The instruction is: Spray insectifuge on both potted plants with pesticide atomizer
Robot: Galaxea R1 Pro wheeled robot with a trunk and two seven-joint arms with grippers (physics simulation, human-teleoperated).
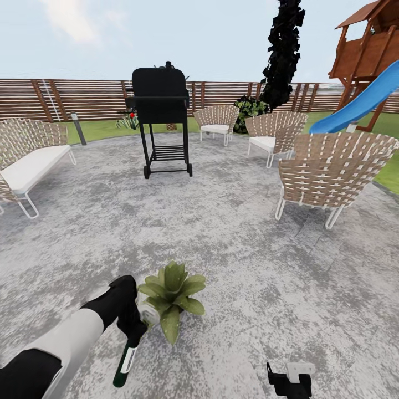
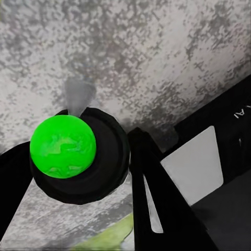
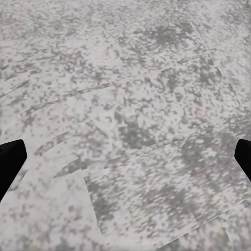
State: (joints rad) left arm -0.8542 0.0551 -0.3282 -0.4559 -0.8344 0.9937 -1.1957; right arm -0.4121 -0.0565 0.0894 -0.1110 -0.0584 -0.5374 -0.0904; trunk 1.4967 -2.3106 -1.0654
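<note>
Clamped on the pesticide atomizer point(image 1: 125, 361), the jaws of the left gripper point(image 1: 134, 327) hold the slim dark green bottle low in the lower left of the head view, its white band showing and its body slanting down toward the bottom edge. The bottle's upper end sits just beside the potted plant point(image 1: 172, 296) — a placement that, I judge, puts the nozzle close enough to wet the speckled leaves. That plant stands on the grey patio point(image 1: 233, 249) below centre; I can make out others only farther back. The right gripper point(image 1: 291, 377) sits at the bottom edge right of centre, away from the work. Farther back stand a black grill point(image 1: 160, 119), a white-cushioned bench point(image 1: 27, 160) at the left and woven chairs point(image 1: 327, 172) at the right, with a blue slide point(image 1: 363, 100) in the upper right.

In the left wrist view the pesticide atomizer point(image 2: 64, 146) appears end-on as a bright green ball in a black ring at centre left, a dark finger point(image 2: 157, 198) pressed beside it, and a sliver of leaf at the bottom edge (so the plant is very near).

In the right wrist view two dark fingertips point(image 3: 10, 162) sit at the left and right edges over bare paving — jaws wide apart, holding nothing.
</note>
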